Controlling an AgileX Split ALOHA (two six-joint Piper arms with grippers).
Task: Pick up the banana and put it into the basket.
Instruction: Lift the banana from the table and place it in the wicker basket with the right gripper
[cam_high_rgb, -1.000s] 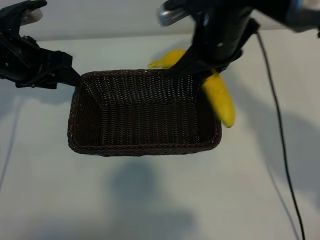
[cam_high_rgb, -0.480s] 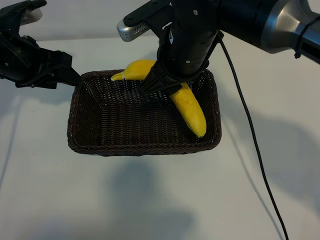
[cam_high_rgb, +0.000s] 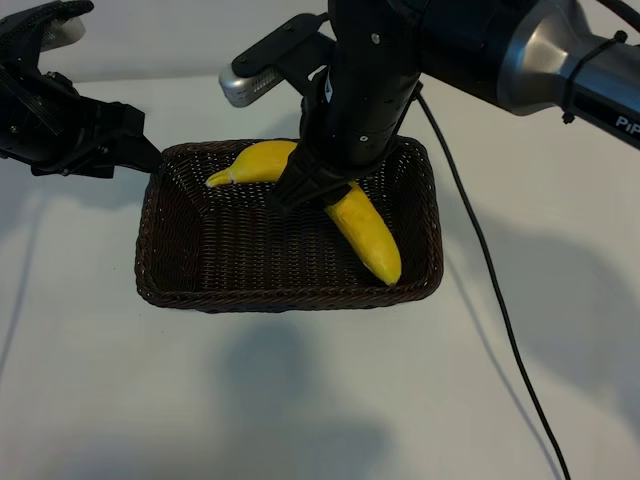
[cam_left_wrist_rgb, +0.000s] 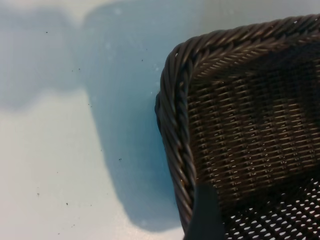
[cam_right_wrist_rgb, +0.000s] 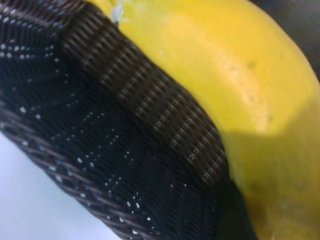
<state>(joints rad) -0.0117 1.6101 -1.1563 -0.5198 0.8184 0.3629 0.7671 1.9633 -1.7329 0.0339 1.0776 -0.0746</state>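
Table (cam_high_rgb: 300, 400), white and bare-topped, carries everything here, the dark wicker basket (cam_high_rgb: 160, 250) sitting near its middle. Above the basket's far right part hangs the right arm, its right gripper (cam_high_rgb: 310, 190) pointing steeply down inside the rim with the fingers clamped on the banana (cam_high_rgb: 365, 230) at about mid-length. From that grip the banana's thick end slants toward the near right corner over the basket floor, and its stem end reaches toward the far wall on the other side. The left gripper (cam_high_rgb: 140, 155) waits just outside the basket's far left corner, fingers spread and holding nothing.
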